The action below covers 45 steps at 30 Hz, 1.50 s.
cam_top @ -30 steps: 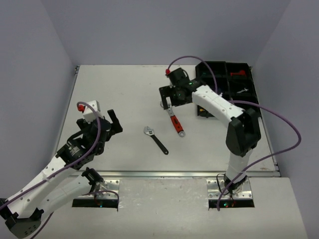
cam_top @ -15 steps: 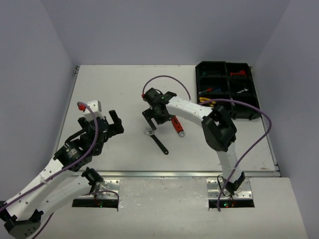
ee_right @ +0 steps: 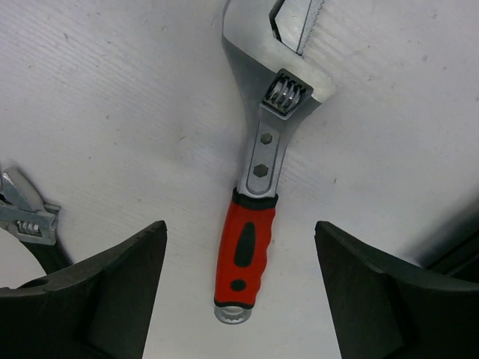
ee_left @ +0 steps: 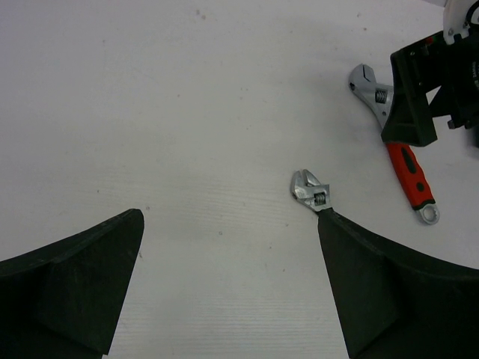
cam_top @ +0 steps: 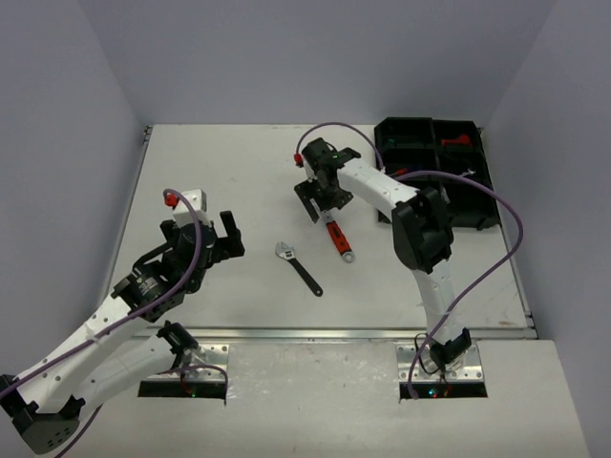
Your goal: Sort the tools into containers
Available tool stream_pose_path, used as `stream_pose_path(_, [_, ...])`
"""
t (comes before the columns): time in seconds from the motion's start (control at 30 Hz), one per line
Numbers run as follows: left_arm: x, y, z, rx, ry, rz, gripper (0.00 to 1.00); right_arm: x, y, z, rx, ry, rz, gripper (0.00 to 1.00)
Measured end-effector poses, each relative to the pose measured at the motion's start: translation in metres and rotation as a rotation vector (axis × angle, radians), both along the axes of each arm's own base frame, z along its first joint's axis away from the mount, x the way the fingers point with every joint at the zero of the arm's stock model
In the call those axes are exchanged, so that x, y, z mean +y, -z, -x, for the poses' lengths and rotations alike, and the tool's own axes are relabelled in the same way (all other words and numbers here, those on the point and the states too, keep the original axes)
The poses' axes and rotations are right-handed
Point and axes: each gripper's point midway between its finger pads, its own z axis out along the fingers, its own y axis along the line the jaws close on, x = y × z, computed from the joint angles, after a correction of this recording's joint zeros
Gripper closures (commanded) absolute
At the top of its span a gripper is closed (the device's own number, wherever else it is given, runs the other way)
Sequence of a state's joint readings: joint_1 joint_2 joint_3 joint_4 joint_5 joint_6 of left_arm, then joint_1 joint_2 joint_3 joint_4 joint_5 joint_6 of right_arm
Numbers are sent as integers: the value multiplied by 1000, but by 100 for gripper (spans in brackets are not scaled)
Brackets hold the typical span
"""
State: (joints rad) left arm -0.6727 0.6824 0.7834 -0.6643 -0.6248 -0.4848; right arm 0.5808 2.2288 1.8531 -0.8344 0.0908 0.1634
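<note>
A red-handled adjustable wrench (ee_right: 248, 253) lies flat on the white table, its silver head (ee_right: 278, 75) pointing away from me. My right gripper (ee_right: 239, 228) hangs open over it, one finger on each side of the red handle and neither touching. From above, the right gripper (cam_top: 320, 202) covers the head end of this wrench (cam_top: 337, 239). A black-handled adjustable wrench (cam_top: 299, 267) lies just left of it. My left gripper (cam_top: 226, 240) stands open and empty to the left, the black-handled wrench's silver head (ee_left: 310, 190) by its right fingertip. The black six-compartment tray (cam_top: 416, 124) sits at the back right.
The tray holds a red tool (cam_top: 456, 140) and a silver tool (cam_top: 466, 175); the right arm hides some compartments. The right arm's purple cable (cam_top: 496, 224) loops out to the right of the tray. Grey walls close in the table.
The right gripper swung left toward the black-handled wrench, then came back over the red-handled one, its jaws narrowing a little. The left arm shifted slightly right, still open.
</note>
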Motion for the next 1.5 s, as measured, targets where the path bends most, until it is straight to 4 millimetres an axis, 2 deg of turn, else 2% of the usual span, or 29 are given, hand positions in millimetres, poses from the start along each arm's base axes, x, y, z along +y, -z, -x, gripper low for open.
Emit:
stream_pose_path(0.13, [-3, 3, -2, 12, 14, -11, 0, -1, -8, -6, 0, -13, -20, 26])
stream_pose_path(0.33, [-6, 5, -2, 21, 26, -13, 0, 15, -9, -25, -10, -48, -49, 33])
stream_pose_path(0.43, [-6, 5, -2, 23, 29, -11, 0, 16, 4, -36, -1, -48, -42, 35])
stream_pose_path(0.67, [-9, 7, -2, 29, 41, -13, 0, -3, 43, -33, 91, -20, 3, 41])
stream_pose_path(0.8, [-9, 7, -2, 33, 49, -17, 0, -8, 49, -33, 101, -11, 16, 52])
stream_pose_path(1.03, [-10, 6, -2, 29, 55, -18, 0, -9, 51, -30, 122, 4, 16, 64])
stream_pose_path(1.17, [-11, 7, -2, 30, 58, -18, 0, -8, 51, -28, 133, 26, 11, 94])
stream_pose_path(1.2, [-11, 7, -2, 30, 59, -18, 0, -8, 51, -28, 136, 33, 10, 98])
stream_pose_path(1.5, [-12, 3, 0, 18, 71, -2, 0, -8, 49, -25, 141, 66, 2, 100])
